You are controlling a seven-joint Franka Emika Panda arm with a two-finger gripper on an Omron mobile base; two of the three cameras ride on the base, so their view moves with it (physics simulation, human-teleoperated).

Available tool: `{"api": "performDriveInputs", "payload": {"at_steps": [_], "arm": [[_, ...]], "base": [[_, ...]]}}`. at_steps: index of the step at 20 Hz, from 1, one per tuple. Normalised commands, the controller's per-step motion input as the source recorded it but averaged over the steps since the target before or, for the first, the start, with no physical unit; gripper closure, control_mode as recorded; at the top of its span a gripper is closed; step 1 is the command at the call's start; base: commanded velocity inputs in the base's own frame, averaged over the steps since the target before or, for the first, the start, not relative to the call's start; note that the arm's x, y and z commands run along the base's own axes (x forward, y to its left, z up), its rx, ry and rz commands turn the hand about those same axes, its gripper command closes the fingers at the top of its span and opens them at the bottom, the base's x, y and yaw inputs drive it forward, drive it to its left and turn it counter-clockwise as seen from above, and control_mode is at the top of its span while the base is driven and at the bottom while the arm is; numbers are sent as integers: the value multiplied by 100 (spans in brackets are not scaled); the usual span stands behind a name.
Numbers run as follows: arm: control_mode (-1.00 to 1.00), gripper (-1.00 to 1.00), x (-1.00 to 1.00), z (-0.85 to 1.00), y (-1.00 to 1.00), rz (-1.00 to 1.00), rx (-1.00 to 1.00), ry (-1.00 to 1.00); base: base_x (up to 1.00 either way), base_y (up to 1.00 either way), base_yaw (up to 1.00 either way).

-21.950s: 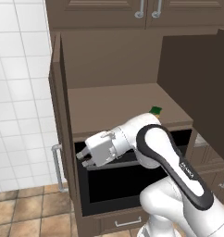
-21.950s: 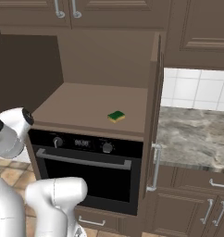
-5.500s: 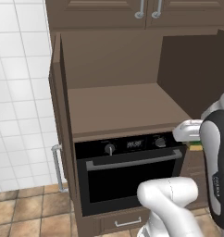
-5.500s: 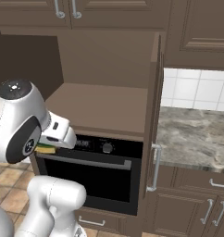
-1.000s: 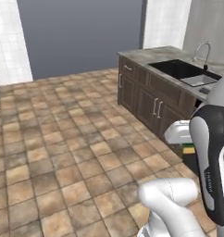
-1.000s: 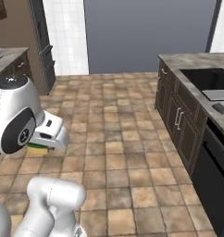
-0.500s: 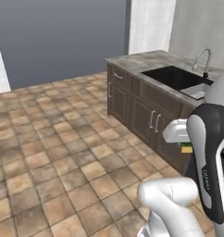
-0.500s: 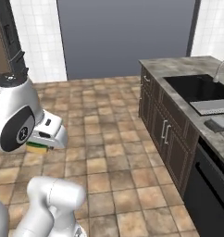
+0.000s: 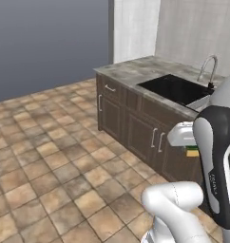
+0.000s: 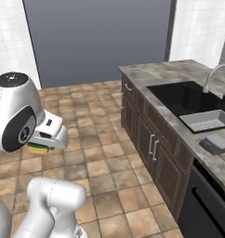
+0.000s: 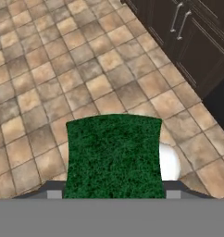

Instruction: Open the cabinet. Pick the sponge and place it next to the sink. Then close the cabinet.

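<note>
1. The gripper (image 11: 114,192) is clamped on the sponge (image 11: 114,155); in the hand view the green face of the sponge stands between the two dark finger tips (image 11: 53,193) at the bottom of the picture and rises from them.
2. In the right base view the sponge (image 10: 38,149) shows as a thin yellow and green edge just under the white hand of the gripper (image 10: 44,144), which is tucked close against the arm's big round joint.
3. In the left base view the same yellow-green edge of the sponge (image 9: 193,152) peeks out just below the gripper (image 9: 186,144), beside the upright dark-jointed arm link.
4. Directly beyond the sponge in the hand view lies the brown tiled floor (image 11: 49,69), well apart from the held piece.
5. Further out from the gripper, a run of dark-brown base cabinets (image 10: 151,144) with short silver handles stands along the floor; the hand view catches two of those doors (image 11: 188,37) at its upper right.
6. On top of that run lies a mottled grey counter (image 10: 154,72) with a black sink (image 10: 181,97) sunk into it, well apart from the gripper.
7. A curved silver tap (image 10: 216,79) rises at the sink's far side, and a pale grey strainer basket (image 10: 209,120) sits at the sink's edge.
8. Farthest off are a plain grey wall (image 10: 95,37) and white tiled walls (image 10: 198,28).
</note>
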Motion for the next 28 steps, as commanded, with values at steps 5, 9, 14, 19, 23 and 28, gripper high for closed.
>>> {"api": "performDriveInputs", "payload": {"at_steps": [5,9,14,19,23,28], "arm": [[100,100,0,0,0,0,0,0],[100,100,0,0,0,0,0,0],[100,100,0,0,0,0,0,0],[100,100,0,0,0,0,0,0],[100,100,0,0,0,0,0,0],[100,100,0,0,0,0,0,0]], "base": [[100,0,-38],[100,3,-39],[100,23,-40],[88,19,-40],[26,0,-53],[25,0,-63]]}}
